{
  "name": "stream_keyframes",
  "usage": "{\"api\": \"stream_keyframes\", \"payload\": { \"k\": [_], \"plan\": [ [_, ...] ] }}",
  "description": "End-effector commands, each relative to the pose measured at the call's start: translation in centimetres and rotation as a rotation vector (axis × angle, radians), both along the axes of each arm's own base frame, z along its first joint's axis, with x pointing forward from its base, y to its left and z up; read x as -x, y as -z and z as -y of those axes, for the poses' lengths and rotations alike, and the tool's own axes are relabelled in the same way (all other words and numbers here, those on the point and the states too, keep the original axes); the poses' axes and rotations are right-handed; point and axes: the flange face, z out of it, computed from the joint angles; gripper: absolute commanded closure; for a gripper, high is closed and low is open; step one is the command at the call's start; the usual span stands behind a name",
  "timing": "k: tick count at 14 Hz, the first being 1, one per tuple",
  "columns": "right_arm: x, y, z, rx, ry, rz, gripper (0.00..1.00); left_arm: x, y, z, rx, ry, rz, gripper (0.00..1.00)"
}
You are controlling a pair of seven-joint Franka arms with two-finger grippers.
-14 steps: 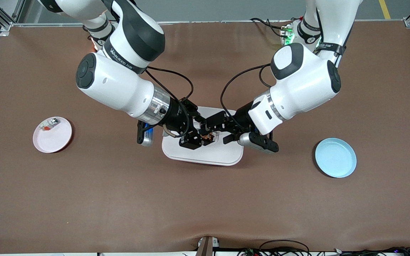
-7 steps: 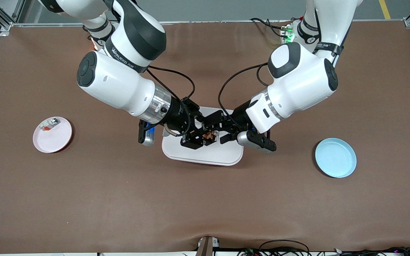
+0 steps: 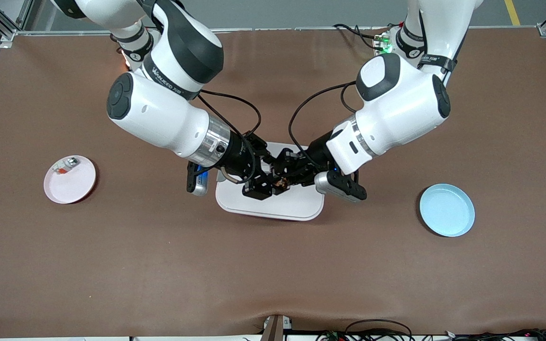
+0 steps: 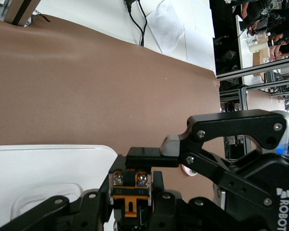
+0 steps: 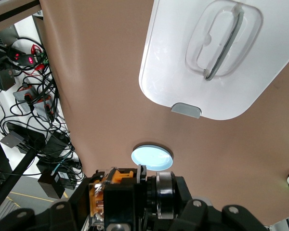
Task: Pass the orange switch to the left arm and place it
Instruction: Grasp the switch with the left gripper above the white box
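The orange switch [image 3: 281, 181] hangs over the white box [image 3: 273, 204], gripped from both ends. My right gripper [image 3: 267, 183] is shut on it from the right arm's end. My left gripper [image 3: 290, 175] is shut on it from the left arm's end. In the left wrist view the switch [image 4: 130, 195] shows its orange tab and two screws between my left gripper's [image 4: 130, 187] fingers [image 4: 157, 185], with a right finger [image 4: 144, 156] pressed on it. In the right wrist view the switch [image 5: 116, 178] sits in my right gripper [image 5: 123, 195], above the box lid [image 5: 183, 72].
A pink plate [image 3: 75, 185] holding a small white-silver piece [image 3: 66, 165] lies toward the right arm's end. A light blue plate [image 3: 447, 210] lies toward the left arm's end, also seen as a blue plate [image 5: 151, 156] in the right wrist view. Brown mat covers the table.
My left gripper has moved in toward the right gripper and closed its fingers on the switch. The right gripper kept its grip and barely shifted.
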Motion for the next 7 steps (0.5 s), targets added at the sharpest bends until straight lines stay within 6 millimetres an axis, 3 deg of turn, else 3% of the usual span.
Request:
{"api": "stream_keyframes", "payload": {
  "k": [1, 2, 3, 4, 7],
  "plan": [
    [-0.07, -1.16, -0.04, -0.03, 0.006, -0.006, 1.0, -0.6, 0.58, -0.4, 0.002, 0.003, 0.016, 1.0],
    [-0.07, -1.16, -0.04, -0.03, 0.006, -0.006, 1.0, -0.67, 0.5, -0.49, 0.003, 0.002, 0.018, 1.0],
    [-0.2, -1.16, 0.15, -0.03, 0.009, -0.006, 0.81, -0.61, 0.5, -0.4, 0.003, 0.003, 0.018, 1.0],
    [-0.25, -1.15, 0.25, -0.03, 0.009, -0.007, 0.02, -0.61, 0.5, -0.39, 0.003, 0.004, 0.019, 1.0],
    [-0.54, -1.19, 0.8, -0.025, 0.008, -0.003, 0.0, -0.61, 0.5, -0.39, 0.001, 0.005, 0.02, 1.0]
  ]
}}
